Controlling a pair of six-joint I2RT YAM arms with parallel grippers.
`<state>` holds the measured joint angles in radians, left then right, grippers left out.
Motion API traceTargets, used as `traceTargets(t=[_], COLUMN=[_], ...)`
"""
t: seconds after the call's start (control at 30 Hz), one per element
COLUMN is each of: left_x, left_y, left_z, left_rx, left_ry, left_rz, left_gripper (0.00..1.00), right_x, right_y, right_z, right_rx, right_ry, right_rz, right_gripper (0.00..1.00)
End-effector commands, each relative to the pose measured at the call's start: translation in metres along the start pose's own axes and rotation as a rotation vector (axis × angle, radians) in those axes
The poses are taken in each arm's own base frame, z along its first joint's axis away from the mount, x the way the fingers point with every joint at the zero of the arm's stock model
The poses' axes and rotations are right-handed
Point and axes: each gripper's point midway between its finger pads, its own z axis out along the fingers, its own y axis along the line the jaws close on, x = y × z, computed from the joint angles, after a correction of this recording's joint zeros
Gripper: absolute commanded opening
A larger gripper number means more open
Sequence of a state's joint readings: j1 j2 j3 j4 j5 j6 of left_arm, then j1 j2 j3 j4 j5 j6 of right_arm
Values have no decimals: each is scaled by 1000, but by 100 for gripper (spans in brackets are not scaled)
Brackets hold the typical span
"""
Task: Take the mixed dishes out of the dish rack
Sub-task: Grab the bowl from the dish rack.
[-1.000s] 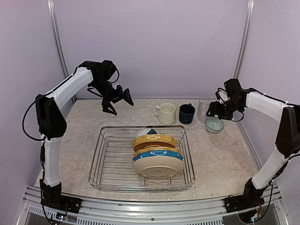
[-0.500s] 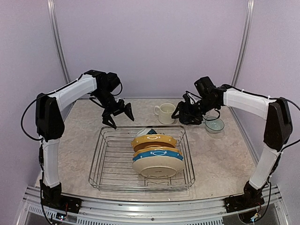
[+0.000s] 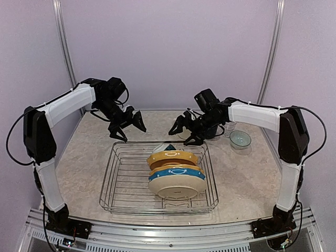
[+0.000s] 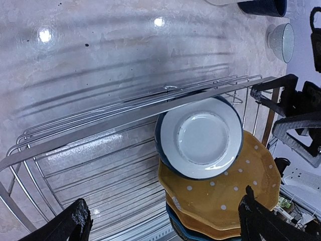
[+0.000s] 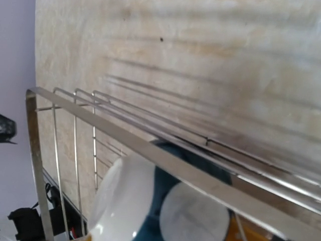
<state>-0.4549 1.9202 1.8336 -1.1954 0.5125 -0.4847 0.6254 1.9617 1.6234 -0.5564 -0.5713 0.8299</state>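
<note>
Overhead, left claw (image 3: pixel 129 130), right claw (image 3: pixel 181 137) spread wide; plates (image 3: pixel 176 169) below in dish rack (image 3: pixel 112 181).

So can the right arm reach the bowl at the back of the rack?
Probably yes. Its open tool hovers just over the dish rack's far rim, right by the teal-and-white bowl, with nothing above it.
</note>
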Motion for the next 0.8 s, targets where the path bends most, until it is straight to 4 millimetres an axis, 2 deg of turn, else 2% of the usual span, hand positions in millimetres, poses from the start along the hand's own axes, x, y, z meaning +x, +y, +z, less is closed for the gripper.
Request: traceTargets(t=[0.0,0.2,0.37,0.57,0.77], left_x=[-10,-6,-2,5,9], left_y=[-7,-7,-10,-21,-29], left_z=[-9,-5,4,23,35], left_rx=[42,75,110,141,149], left_ry=[-64,-74,-47,-3,18], left_rz=[52,62,73,89,96], left_gripper=[98,99,98,94,88], right_x=[11,26,30,19,17], right_y=[-13,-12,-10,15,30], right_z=[29,47,52,51,47], right_rx=[29,29,29,-25,-49], right_ry=[46,97,111,101,108], right_rz=[102,127,139,77,67], right_gripper=[93,94,95,94,90])
